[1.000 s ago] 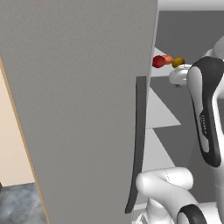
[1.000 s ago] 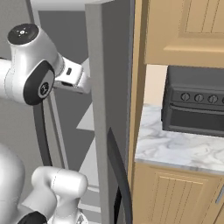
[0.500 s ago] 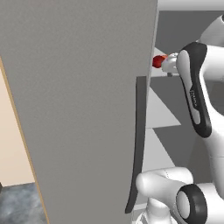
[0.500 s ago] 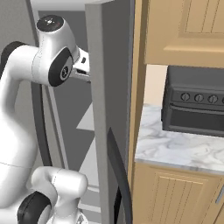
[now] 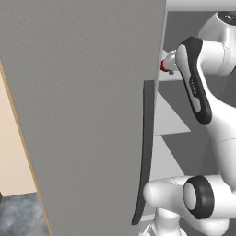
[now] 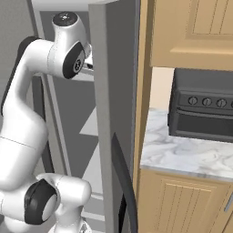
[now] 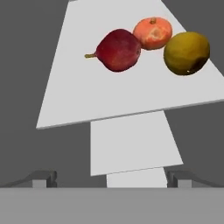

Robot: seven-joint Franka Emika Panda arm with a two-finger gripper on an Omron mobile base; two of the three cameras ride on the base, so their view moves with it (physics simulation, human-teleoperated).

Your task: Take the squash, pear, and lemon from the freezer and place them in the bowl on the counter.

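Note:
The freezer door (image 5: 83, 115) stands wide open, its dark curved handle (image 5: 145, 152) at its edge. On a grey inner shelf (image 7: 109, 100) three fruits lie side by side: a dark red pear (image 7: 118, 50) with a stem, an orange squash (image 7: 152, 33) behind it, and a yellow-olive lemon (image 7: 187, 52) to the right. My gripper (image 7: 111, 177) is open and empty, level with the shelf's front and a short way back from the fruit. In the left base view a bit of the red pear (image 5: 163, 66) peeks out beside my hand. The bowl is out of view.
Lower freezer shelves (image 7: 131, 144) step down below the fruit shelf. Right of the freezer, the marble counter (image 6: 182, 157) carries a dark toaster oven (image 6: 205, 111) under wooden wall cabinets (image 6: 191, 32). The door's edge (image 6: 102, 113) stands close to my arm.
My arm has swung up and forward into the freezer toward the fruit shelf. In the left base view it now covers the yellow fruit. The jaws stayed open.

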